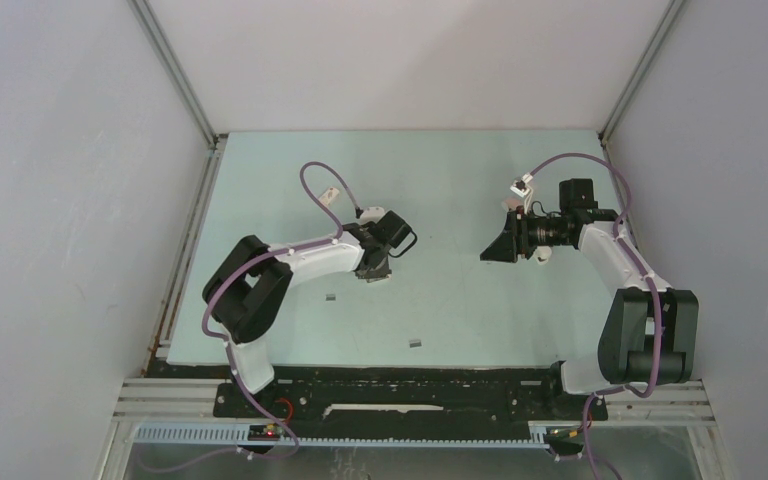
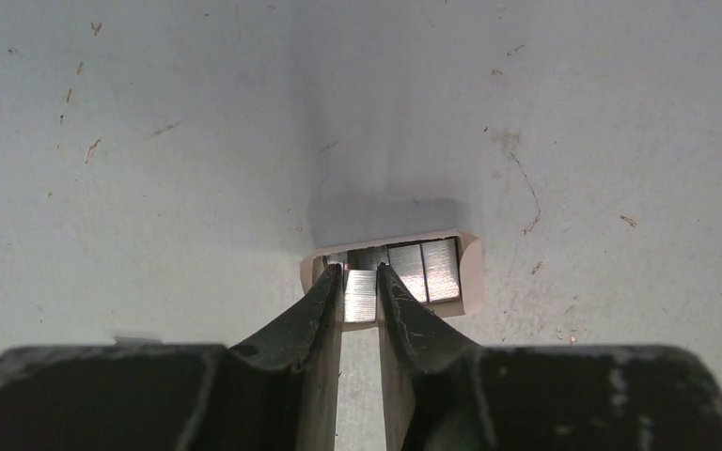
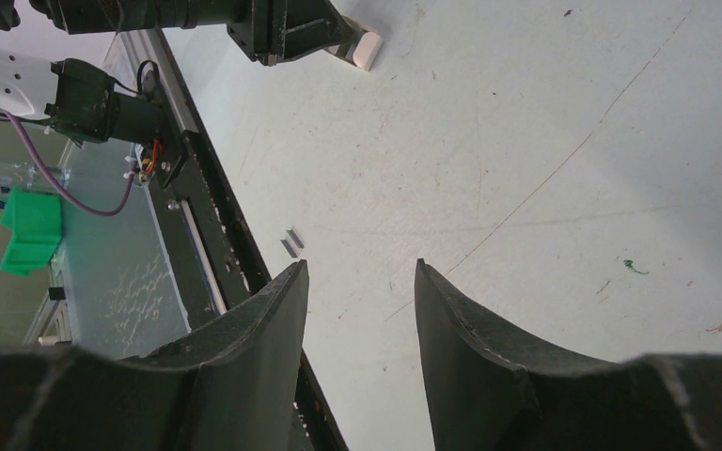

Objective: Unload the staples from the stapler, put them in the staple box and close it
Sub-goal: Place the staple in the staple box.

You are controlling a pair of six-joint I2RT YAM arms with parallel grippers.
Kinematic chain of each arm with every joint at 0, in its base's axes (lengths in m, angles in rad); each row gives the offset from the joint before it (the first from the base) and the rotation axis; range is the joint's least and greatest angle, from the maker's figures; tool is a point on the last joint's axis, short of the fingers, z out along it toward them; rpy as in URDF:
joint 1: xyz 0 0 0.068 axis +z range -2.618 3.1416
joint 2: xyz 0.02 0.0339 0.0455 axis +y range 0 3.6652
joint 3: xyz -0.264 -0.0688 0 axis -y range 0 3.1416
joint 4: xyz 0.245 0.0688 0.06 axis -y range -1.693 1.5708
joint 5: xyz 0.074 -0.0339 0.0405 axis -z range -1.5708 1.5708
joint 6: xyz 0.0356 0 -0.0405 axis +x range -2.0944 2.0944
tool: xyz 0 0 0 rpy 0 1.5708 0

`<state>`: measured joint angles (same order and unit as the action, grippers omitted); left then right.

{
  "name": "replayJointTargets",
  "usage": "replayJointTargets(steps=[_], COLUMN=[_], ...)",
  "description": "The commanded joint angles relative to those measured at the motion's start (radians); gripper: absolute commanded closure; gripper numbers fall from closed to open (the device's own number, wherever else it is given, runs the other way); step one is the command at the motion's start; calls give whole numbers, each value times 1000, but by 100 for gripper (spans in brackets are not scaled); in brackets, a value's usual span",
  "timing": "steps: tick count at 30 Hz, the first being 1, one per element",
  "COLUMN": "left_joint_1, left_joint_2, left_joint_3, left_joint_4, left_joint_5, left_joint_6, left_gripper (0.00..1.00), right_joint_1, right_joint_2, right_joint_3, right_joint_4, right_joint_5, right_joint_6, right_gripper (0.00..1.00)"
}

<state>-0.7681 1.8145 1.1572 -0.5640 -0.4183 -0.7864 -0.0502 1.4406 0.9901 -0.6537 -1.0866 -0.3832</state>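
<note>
Pinching shiny, finely ribbed staples (image 2: 361,299), the left gripper (image 2: 360,274) grips one strip; right gripper (image 3: 359,269) open

Two white-and-black robot arms work over a pale green counter (image 1: 460,180) enclosed by white walls and aluminium rails. The left arm folds back at its elbow and reaches toward the middle, its left gripper (image 1: 373,274) pointing down at the counter surface. The right arm stretches in from the opposite side, its right gripper (image 1: 495,250) aimed left, toward the other arm. Purple cables (image 1: 312,178) loop above both arms. Staples (image 1: 331,297) lie as a short dark grey strip just beside the left arm, and a second strip (image 1: 415,343) lies nearer the front edge.
</note>
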Motion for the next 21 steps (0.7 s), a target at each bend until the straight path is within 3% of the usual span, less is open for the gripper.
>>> replayJointTargets(steps=[1,13,21], left_joint_1=[-4,-4,-4], left_joint_2=[-26,-61,-246], left_joint_3=[-5,2,-26], left_joint_4=[-7,-16,31], left_joint_5=[-42,-46,-31], left_joint_6=[-17,-19,64], left_gripper=[75,73,73], right_joint_1=[1,1,5], right_joint_2=[-6,-9,-22], right_joint_3=[0,1,0], right_joint_4=[6,6,0], right_joint_5=[-15,-15,-11], right_joint_6=[-11,-11,-16], right_gripper=[45,45,45])
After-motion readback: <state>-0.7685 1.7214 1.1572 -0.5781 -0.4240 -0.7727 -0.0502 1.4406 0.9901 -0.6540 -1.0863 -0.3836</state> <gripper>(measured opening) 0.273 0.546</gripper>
